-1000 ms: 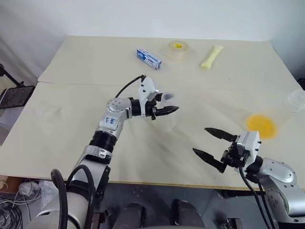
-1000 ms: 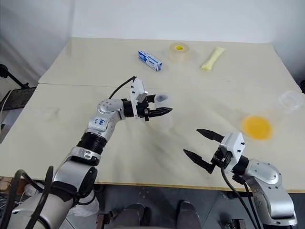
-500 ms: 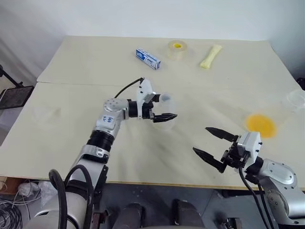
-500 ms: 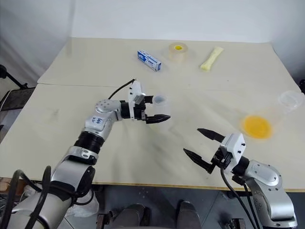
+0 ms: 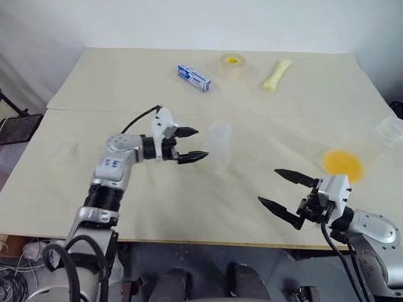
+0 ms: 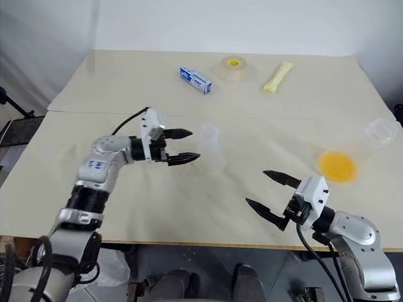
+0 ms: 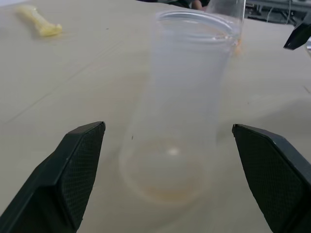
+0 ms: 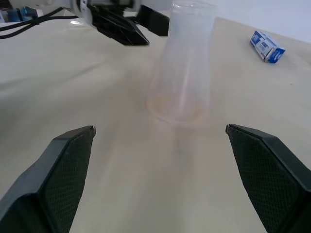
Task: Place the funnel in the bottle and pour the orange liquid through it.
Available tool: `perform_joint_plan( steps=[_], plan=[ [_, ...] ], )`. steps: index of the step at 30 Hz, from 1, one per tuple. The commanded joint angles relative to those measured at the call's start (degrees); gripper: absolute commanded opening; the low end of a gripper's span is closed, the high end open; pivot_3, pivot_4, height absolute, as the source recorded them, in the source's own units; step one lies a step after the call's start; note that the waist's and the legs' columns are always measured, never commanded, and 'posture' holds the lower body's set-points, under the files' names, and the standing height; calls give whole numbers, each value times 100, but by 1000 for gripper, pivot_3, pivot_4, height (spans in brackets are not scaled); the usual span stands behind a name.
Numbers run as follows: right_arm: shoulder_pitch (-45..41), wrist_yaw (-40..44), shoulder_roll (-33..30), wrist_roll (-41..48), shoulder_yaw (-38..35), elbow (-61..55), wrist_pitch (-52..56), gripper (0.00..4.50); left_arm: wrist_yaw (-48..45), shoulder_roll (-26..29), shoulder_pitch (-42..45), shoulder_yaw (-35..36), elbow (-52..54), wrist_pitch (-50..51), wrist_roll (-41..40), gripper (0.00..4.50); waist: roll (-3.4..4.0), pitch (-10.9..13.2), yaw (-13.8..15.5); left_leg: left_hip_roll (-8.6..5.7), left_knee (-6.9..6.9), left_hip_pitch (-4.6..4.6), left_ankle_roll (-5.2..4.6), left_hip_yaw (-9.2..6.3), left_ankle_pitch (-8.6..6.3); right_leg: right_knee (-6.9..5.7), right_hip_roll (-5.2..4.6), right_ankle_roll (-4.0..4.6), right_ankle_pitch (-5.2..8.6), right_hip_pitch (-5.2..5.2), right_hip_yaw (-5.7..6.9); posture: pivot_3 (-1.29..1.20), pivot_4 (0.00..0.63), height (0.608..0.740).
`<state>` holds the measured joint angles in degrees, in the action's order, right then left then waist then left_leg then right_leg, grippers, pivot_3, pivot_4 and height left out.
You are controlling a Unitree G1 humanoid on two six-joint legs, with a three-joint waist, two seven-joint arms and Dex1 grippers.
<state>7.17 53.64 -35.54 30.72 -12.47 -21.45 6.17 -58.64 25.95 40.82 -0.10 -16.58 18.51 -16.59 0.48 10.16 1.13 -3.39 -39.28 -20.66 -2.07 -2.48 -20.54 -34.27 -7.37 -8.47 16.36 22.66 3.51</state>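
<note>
The table (image 5: 94,189) is the widest thing before me, pale and bare across most of its top. My left arm reaches over it, and my left gripper (image 5: 190,143) hangs just beside the bottle (image 5: 218,146), both black fingers spread wide and pinching nothing, their tips pointing at the bottle with a gap between. My right gripper (image 5: 284,190) hovers well apart from the bottle, nearer the table's front edge, and it too is spread wide and empty.

The bottle stands upright near the middle of the table, clear, with a wide base and a narrower open mouth; my left wrist view shows a faint orange ring at its bottom.

Well to the right of the bottle sits the orange liquid (image 5: 344,163), a round yellow-orange patch in a tall clear container. Further from the bottle on that side, towards the table's edge, shows the container's open top.

Beyond the bottle, towards the far edge, lie a pale yellow packet (image 5: 278,73), a tape roll (image 5: 232,65) and a small blue box (image 5: 193,77).
</note>
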Motion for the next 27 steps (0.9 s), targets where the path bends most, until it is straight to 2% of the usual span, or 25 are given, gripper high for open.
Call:
perform_joint_plan(
  steps=[1,9,13,19,22,27],
  plan=[
    [39,52,-97,167,-234,-240,-36,4500,183,406,-536,675,639,-18,-309,4458,0,0,-4,1,0,1,1,0,0,-4,0,0,0,1,0,0,150,740],
    [-266,260,-171,262,-118,-9,146,4500,937,923,-2174,2170,1142,-437,-499,4458,1,0,28,-3,-1,4,2,-6,0,-9,-8,1,1,-1,-3,0,150,740],
    [-578,415,-157,242,17,265,197,4500,1435,842,-3419,3363,1379,-799,-722,4458,0,0,-50,-1,7,11,7,-2,-6,-5,-15,4,2,0,-15,0,150,740],
    [-703,527,-119,254,129,358,243,4500,1636,840,-4408,4221,1497,-898,-1086,4458,-3,2,37,9,6,13,12,-11,-6,-3,-21,11,6,-8,-31,0,150,740],
    [-776,571,-101,244,167,427,243,4500,1858,831,-4648,4611,1500,-879,-1284,4458,-4,2,33,8,6,16,12,-10,-8,1,-24,12,6,-11,-53,0,150,740],
    [-852,610,-94,241,213,510,212,4500,2136,828,-4666,4750,1496,-914,-1360,4458,-4,1,22,9,6,17,14,-9,-9,3,-25,13,7,-9,-56,0,150,740]
  ],
)
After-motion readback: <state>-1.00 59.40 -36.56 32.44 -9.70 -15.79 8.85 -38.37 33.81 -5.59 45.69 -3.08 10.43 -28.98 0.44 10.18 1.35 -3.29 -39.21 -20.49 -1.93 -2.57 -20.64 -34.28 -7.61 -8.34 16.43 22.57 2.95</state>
